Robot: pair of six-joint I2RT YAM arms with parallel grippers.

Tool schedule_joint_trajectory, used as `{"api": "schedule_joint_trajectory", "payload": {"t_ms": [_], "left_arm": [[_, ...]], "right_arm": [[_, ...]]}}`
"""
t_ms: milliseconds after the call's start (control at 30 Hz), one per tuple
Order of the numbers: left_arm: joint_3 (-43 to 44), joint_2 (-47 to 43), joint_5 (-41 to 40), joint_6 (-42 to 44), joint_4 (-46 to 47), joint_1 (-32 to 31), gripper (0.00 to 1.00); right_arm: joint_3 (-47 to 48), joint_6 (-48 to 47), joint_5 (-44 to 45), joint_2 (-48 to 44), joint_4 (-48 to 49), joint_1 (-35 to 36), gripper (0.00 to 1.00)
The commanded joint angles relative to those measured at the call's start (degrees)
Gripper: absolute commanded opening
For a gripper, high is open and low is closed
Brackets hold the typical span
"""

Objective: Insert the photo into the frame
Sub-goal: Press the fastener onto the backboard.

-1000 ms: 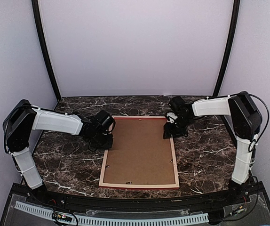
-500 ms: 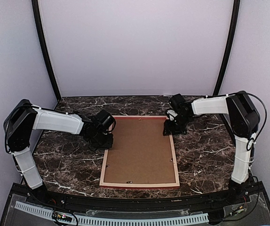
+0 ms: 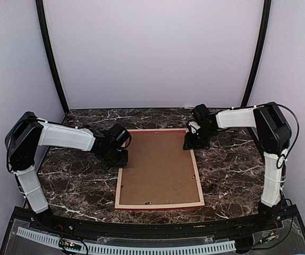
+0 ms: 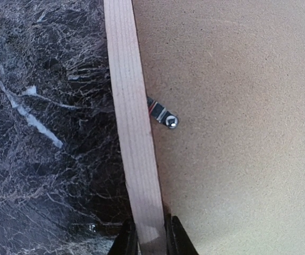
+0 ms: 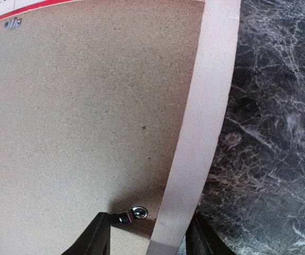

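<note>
Place: a robot test booth in a lab.
Walls: plain pale panels [image 3: 152, 53] close off the back and both sides.
Poles: black curved poles [image 3: 50, 58] rise at the table's far corners.
Table: dark marble-patterned top [image 3: 232, 170].
Near edge: left arm [image 3: 62, 137] and right arm [image 3: 243, 119] bolted here, beside a ribbed cable strip [image 3: 142, 248].

The frame [image 3: 159, 205] lies flat, face-down, pale-rimmed brown back upward, red edges showing.
</note>
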Motion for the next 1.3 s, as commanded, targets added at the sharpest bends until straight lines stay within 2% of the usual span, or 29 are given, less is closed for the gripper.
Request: {"api": "schedule_joint_trajectory", "payload": {"t_ms": [0,100,433,667,900,1267], "left_arm": [[0.5,1.3,5.6,5.0,-2.3,-1.8,0.01],[0.8,1.4,5.5,5.1,-2.4,-1.8,0.01],[0.8,1.5,5.2,4.9,-2.9,-1.7,0.01],[0.8,1.5,4.9,4.8,-3.2,-1.8,0.01],[1.0,1.5,4.9,4.8,-3.2,-1.7,0.01],[1.3,1.6,4.7,4.9,-3.5,-1.7,0.01]], "right_arm": [[0.8,1.8,-0.5,4.0,5.6,-0.4,0.39],[0.5,1.2,0.1,3.5,4.8,-0.7,0.36],[2.6,-6.2,-1.0,2.8,0.0,-2.1,0.35],[5.6,-9.2,-2.9,3.7,-2.9,-3.0,0.29],[5.6,-8.6,-5.9,2.7,-2.0,-3.2,0.41],[5.2,-11.3,-4.4,3.3,-4.5,-3.3,0.40]]}}
